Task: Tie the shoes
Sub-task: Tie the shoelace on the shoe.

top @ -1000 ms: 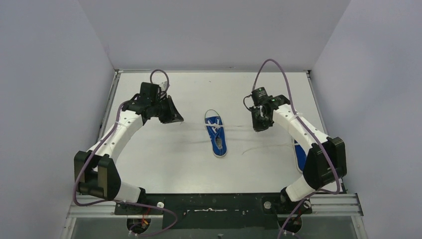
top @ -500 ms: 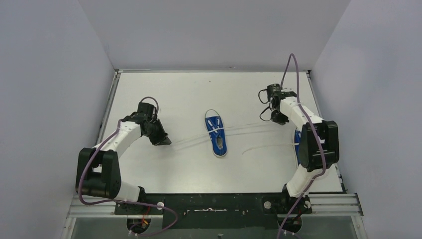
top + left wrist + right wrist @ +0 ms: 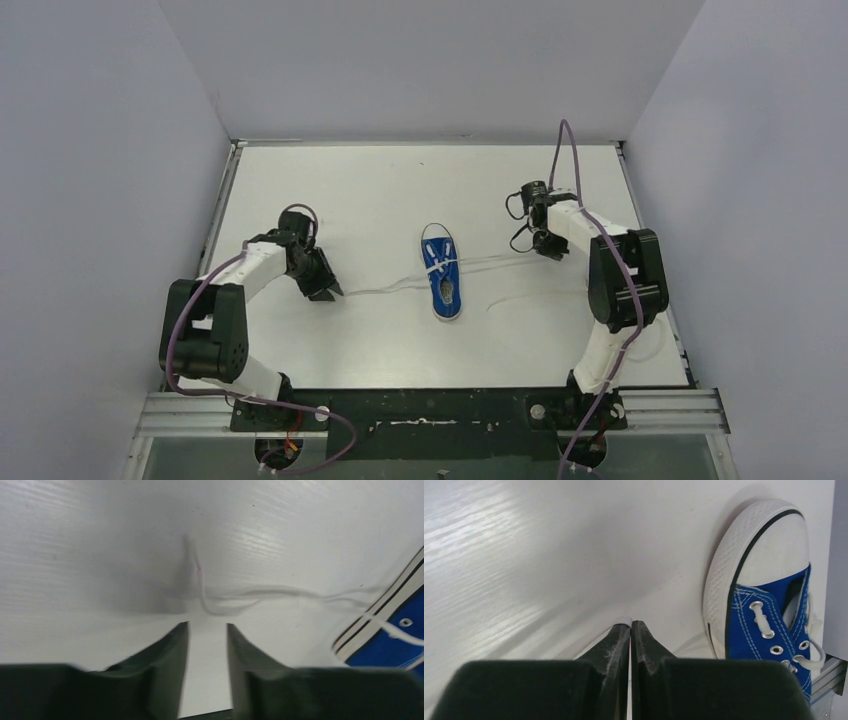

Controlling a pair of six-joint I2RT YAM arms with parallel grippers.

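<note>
One blue sneaker (image 3: 441,283) with a white toe cap lies mid-table, toe to the far side. Its white laces (image 3: 385,288) run out to both sides. My left gripper (image 3: 330,292) rests low on the table left of it, jaws a little open and empty (image 3: 207,625). The lace (image 3: 220,602) lies slack just ahead of the fingertips. My right gripper (image 3: 548,245) is shut (image 3: 630,623), pinching a white lace end at its tips. The right-hand lace (image 3: 500,260) stretches to it. The second shoe (image 3: 764,605) shows in the right wrist view; the right arm hides it from above.
A loose lace strand (image 3: 530,298) curves on the table right of the middle shoe. The right arm's upper link (image 3: 620,280) stands near the table's right edge. Grey walls close in the table (image 3: 380,190) on three sides.
My left gripper has opened slightly and let go of the lace, which now lies slack. The middle shoe has shifted a little right and nearer. My right gripper pulled right, then slightly back left and nearer, still shut.
</note>
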